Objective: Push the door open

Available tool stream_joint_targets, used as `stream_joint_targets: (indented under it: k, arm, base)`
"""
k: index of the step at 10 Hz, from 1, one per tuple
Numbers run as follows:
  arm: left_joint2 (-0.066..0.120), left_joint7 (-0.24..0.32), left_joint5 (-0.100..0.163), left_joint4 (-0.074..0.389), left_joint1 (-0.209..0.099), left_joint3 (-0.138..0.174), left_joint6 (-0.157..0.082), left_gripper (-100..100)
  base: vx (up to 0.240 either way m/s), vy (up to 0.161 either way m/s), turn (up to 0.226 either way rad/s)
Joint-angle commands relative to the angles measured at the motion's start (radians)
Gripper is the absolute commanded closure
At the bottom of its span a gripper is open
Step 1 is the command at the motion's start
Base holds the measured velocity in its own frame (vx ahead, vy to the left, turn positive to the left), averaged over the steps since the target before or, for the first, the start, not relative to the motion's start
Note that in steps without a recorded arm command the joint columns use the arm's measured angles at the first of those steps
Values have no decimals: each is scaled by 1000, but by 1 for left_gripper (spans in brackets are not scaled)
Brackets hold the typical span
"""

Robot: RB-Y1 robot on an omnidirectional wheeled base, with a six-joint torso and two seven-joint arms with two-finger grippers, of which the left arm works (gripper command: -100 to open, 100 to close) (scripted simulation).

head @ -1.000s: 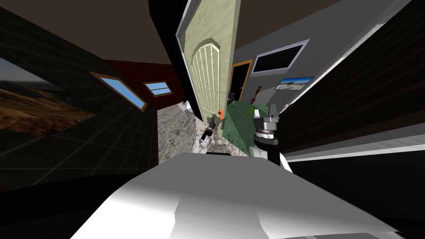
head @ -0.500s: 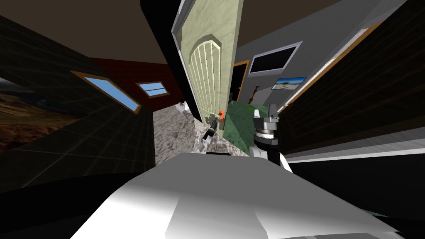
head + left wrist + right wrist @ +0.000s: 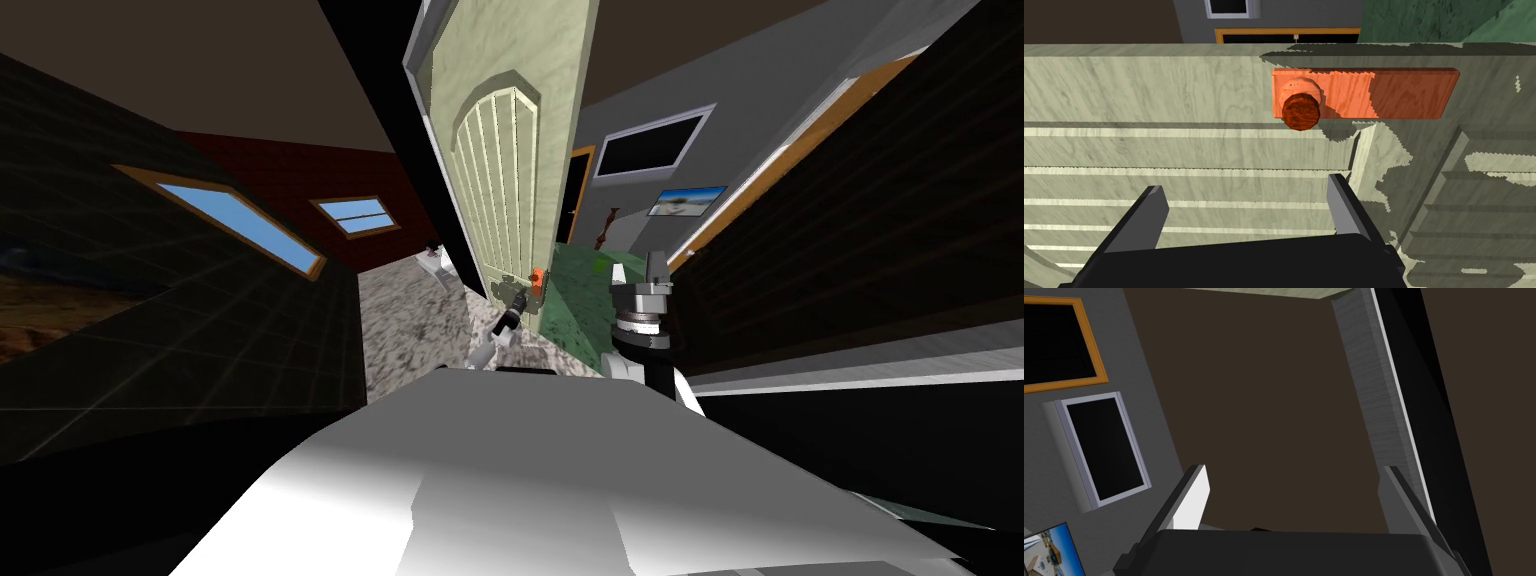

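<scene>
Door point(image 3: 497, 180): swings no further open than a second ago; its pale green face looks broader to you.
Left hand point(image 3: 518, 294): draws back a little from it, close beside the orange knob point(image 3: 537, 278).
Head camera: shifts, so the left wall's windows point(image 3: 235, 220) slide outward.

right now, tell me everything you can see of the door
The door is pale green with a marbled grain and an arched raised panel of vertical slats. Near its free edge sits an orange plate with a round, darker knob. It stands ajar, with green floor showing past its edge. The left end effector, fingers open, faces the slatted panel just beside the knob, holding nothing; whether it touches the door I cannot tell.
</scene>
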Motion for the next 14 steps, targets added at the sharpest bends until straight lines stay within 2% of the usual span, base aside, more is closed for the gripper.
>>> stream_joint_targets:
  k: [1,5,8,9,10,11,14]
  arm:
    - [-8,-1,6,40,-22,-15,1,-100]
    - [-36,-3,20,142,-80,-52,8,-100]
    - [-55,-5,28,192,-108,-70,11,-100]
    - [-50,-6,26,174,-99,-65,14,-100]
    - [-33,-6,25,179,-101,-61,13,-100]
    - [-26,-6,24,182,-101,-58,12,-100]
    - [-23,-6,22,190,-102,-50,8,-100]
  base:
    - [85,116,-103]
    - [111,153,-108]
    - [74,87,-60]
    - [33,40,-17]
    - [102,-46,-32]
    - [160,-100,-39]
    - [166,-98,-23]
